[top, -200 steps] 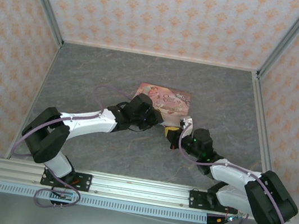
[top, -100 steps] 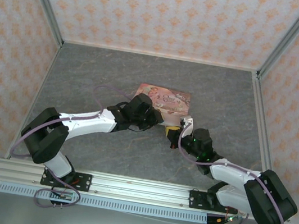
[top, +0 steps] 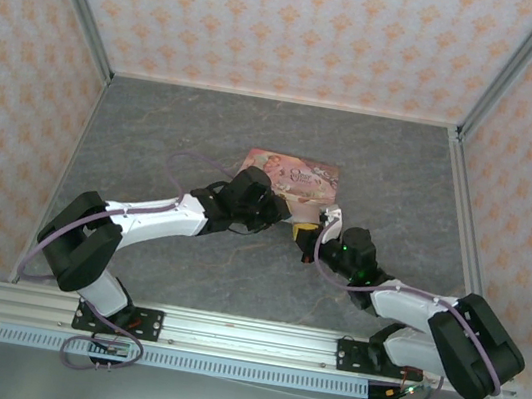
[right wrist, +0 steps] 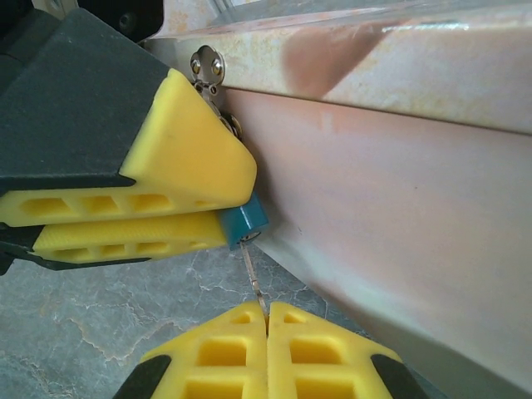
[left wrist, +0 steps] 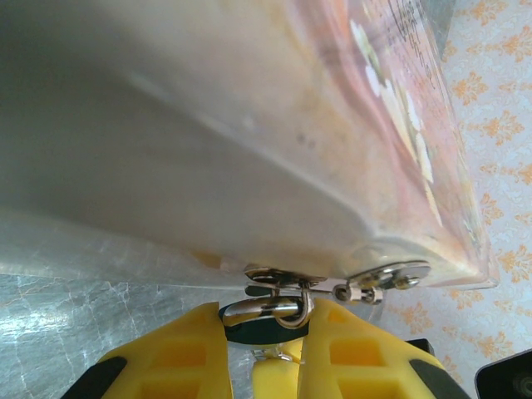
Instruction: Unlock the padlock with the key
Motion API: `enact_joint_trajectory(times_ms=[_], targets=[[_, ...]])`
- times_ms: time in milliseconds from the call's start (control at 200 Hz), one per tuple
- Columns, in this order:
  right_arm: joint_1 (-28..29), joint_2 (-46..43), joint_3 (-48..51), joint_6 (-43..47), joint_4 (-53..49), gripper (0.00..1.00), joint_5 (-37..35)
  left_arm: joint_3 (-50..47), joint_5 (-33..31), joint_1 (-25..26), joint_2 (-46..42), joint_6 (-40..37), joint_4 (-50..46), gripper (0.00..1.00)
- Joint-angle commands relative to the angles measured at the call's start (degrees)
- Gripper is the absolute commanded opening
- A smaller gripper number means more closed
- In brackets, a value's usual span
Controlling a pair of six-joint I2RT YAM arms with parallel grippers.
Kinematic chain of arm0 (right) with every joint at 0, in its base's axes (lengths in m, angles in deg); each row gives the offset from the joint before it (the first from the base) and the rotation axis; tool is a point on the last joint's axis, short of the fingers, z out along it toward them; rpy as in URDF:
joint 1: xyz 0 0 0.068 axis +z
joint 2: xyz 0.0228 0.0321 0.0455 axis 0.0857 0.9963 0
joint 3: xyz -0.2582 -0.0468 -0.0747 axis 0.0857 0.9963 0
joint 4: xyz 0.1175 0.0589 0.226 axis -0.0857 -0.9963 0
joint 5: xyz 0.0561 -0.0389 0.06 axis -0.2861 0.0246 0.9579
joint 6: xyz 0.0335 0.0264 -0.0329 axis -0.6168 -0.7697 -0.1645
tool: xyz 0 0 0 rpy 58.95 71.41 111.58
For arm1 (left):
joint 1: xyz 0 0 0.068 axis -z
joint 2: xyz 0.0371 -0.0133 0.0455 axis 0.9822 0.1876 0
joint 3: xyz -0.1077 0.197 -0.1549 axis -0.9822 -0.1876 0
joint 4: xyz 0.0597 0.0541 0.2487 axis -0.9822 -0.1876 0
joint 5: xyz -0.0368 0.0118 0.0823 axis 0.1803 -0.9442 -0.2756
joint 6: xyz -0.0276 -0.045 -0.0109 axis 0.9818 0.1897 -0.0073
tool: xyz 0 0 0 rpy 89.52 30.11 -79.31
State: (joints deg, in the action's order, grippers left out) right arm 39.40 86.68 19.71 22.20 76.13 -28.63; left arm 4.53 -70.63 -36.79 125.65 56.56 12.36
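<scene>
At the pink tin's front wall: the small teal padlock hangs by its shackle from the tin's metal hasp, low over the grey table.
Left gripper: its yellow fingers pinch the padlock body from both sides. This probably stops it swinging on the hasp and presents the keyhole to the other arm.
Right gripper: the fingers are pressed together on the near end of the key, whose thin blade runs up to the padlock's underside.
Key tip: at the keyhole; how deep it sits I cannot tell.
Step in hand: seating the key, then turning it, by my judgement.
Why two arms: one braces and one twists, since a loose lock would likely spin with the key.
Shackle state: threaded through the hasp, not visibly sprung.
</scene>
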Motion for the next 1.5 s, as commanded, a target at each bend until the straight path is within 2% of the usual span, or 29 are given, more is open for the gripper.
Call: enact_joint_trajectory(times_ms=[0,1116,1496], targets=[[0.3,-0.7,-0.5,-0.2,3.1,0.00,0.9,1.7,0.5,0.7,-1.9,1.4,1.0,0.12],[0.4,1.2,-2.1,-3.2,6.1,0.00,2.3,1.7,1.4,1.2,-1.3,1.6,2.2,0.13],[-1.6,-0.2,-1.8,-5.7,8.5,0.00,3.7,1.5,1.4,1.3,-1.3,1.6,2.3,0.13]])
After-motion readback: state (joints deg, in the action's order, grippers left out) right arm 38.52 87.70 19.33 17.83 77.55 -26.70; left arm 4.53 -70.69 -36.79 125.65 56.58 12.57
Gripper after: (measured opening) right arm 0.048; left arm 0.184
